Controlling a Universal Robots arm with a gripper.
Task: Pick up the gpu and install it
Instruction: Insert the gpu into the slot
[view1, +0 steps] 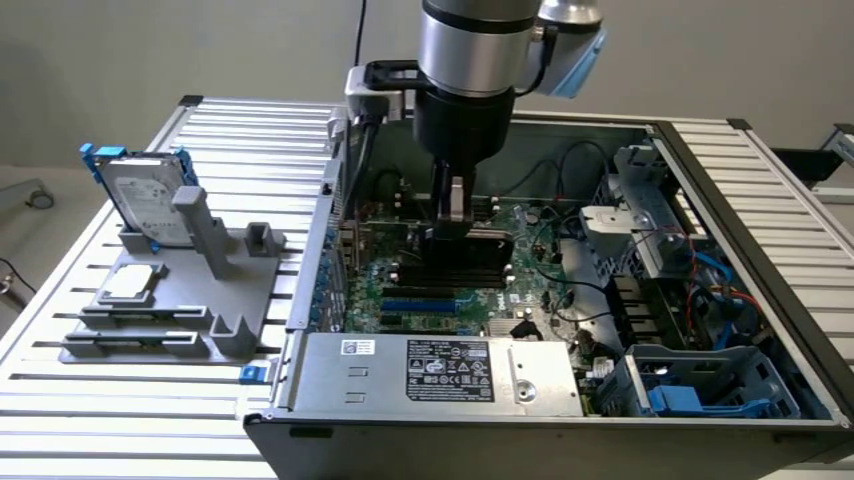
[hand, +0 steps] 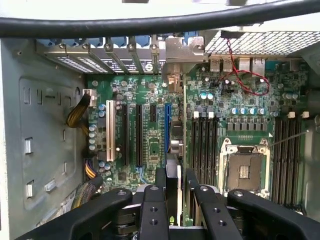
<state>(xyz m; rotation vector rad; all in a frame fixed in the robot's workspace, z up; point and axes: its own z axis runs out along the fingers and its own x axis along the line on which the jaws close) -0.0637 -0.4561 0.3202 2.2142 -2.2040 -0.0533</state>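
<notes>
Open case (view1: 741, 195) on the bench (view1: 240, 130). Pincer (view1: 454, 205) is down inside, clenched on the gpu (view1: 467, 245). Card is upright, edge down over the motherboard (view1: 534, 290) slots; contact unclear. In the exterior view the rear wall sits close at 9 o'clock, drive cage (view1: 647, 200) at 3, power supply (view1: 441, 370) at 6.

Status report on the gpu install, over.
Fingers shut on gpu. Card on edge, down by the motherboard slots, seating unclear. Nothing seen blocking.
</notes>
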